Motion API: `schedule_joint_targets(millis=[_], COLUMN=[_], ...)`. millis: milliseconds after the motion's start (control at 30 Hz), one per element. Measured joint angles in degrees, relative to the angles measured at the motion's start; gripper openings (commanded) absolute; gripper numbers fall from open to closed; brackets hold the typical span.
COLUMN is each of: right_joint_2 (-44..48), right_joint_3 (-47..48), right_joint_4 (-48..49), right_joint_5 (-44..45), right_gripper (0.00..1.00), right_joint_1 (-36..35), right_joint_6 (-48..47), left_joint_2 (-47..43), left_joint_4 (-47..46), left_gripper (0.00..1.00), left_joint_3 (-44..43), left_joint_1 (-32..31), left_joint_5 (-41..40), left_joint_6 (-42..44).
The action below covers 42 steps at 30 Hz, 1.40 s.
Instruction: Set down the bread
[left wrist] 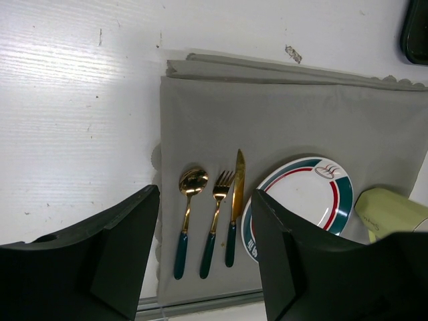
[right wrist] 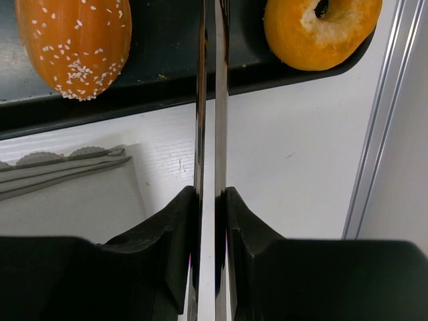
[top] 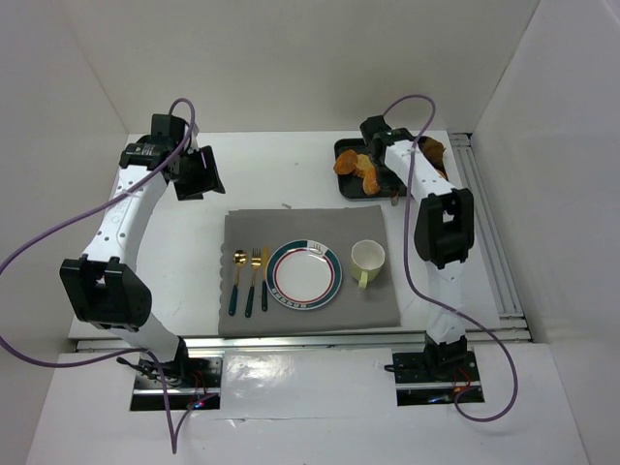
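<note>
Several golden breads lie on a black tray point(top: 346, 147) at the back right. In the right wrist view a sesame bun point(right wrist: 73, 47) lies left and a ring-shaped bread point(right wrist: 321, 30) right on the tray point(right wrist: 167, 73). My right gripper point(right wrist: 211, 200) is shut on steel tongs point(right wrist: 210, 100), whose two arms are squeezed close and reach over the tray between the two breads, touching neither. The tong tips are out of view. A white plate point(top: 303, 274) with a green and red rim sits empty on the grey placemat point(top: 310, 228). My left gripper point(top: 199, 172) hangs open and empty, left of the mat.
A pale green cup point(top: 367, 260) stands right of the plate. A spoon, fork and knife point(top: 251, 281) with dark green handles lie left of it. An aluminium rail point(top: 489, 232) runs along the table's right side. White walls enclose the table.
</note>
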<state>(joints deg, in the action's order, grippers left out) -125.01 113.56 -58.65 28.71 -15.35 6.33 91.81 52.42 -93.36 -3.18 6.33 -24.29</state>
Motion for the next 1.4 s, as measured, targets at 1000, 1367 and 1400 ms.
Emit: schedule_joint_targets(millis=[1000,1367,1400], right_joint_2=[19.9,30.4,31.0], right_joint_3=[-4.0,-22.0,-22.7], right_joint_4=[-6.7,-10.0,-10.1], right_joint_5=[-4.6,-13.5,-13.7], right_gripper=[0.01,0.01,0.01], right_joint_1=[-26.2,-43.2,-43.9], right_joint_6=[2.8,9.4,10.0], left_joint_2=[-0.3,-4.2,-4.5], left_joint_4=[0.1,0.5,0.5], left_gripper=[0.70,0.70,0.70], left_joint_3=[-3.3,-3.5,-3.5], left_joint_1=[1.5,4.0,4.0], left_joint_5=[-1.7,-3.5,-3.6], left_joint_6=[-0.8,-1.6,-1.6])
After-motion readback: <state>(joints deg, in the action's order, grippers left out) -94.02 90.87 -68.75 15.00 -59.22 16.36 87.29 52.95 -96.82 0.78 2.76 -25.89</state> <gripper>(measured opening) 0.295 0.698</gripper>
